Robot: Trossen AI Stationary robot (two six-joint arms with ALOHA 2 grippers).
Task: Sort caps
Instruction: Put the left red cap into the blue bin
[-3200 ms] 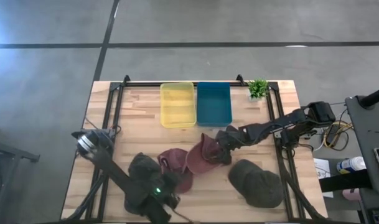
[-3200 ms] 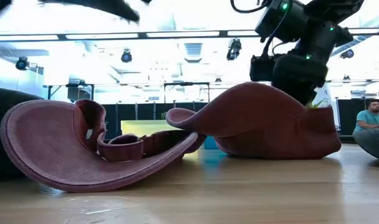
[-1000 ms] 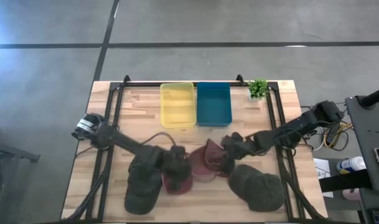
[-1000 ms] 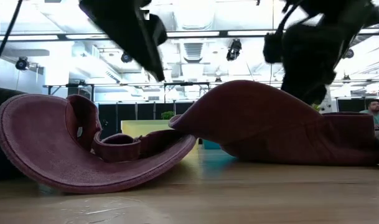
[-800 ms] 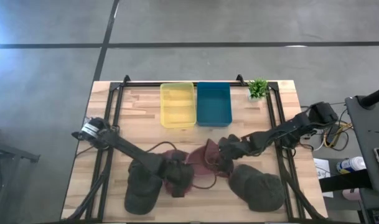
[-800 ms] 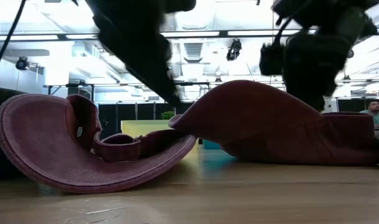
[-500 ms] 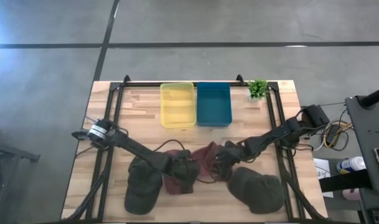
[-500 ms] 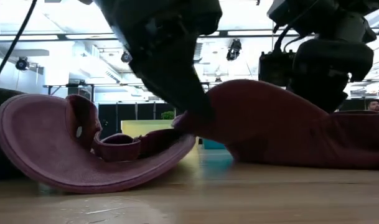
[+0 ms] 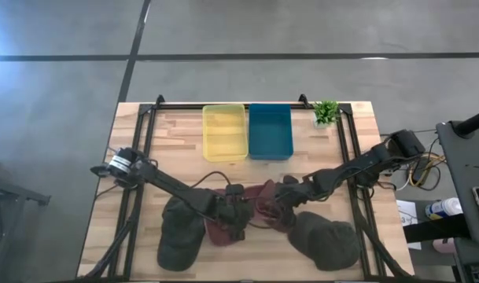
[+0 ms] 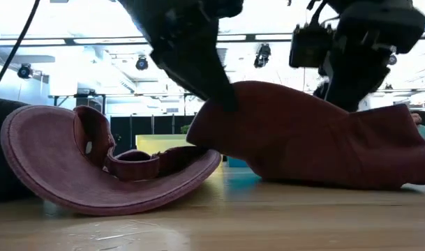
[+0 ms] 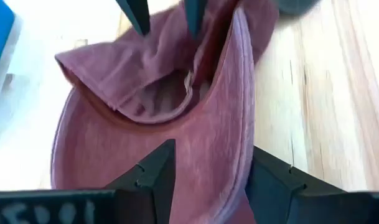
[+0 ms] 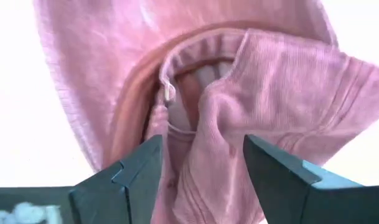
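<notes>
Maroon soft fabric cap (image 9: 264,201) near the desk's (image 9: 184,134) front edge, midway along it: left claw (image 9: 241,212) and right claw (image 9: 280,200) each straddle its fabric, jaws spread.

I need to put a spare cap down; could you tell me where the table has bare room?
Bare wood lies left of the yellow bin and between the teal bin and plant. The front middle is crowded with caps and both grippers.
</notes>
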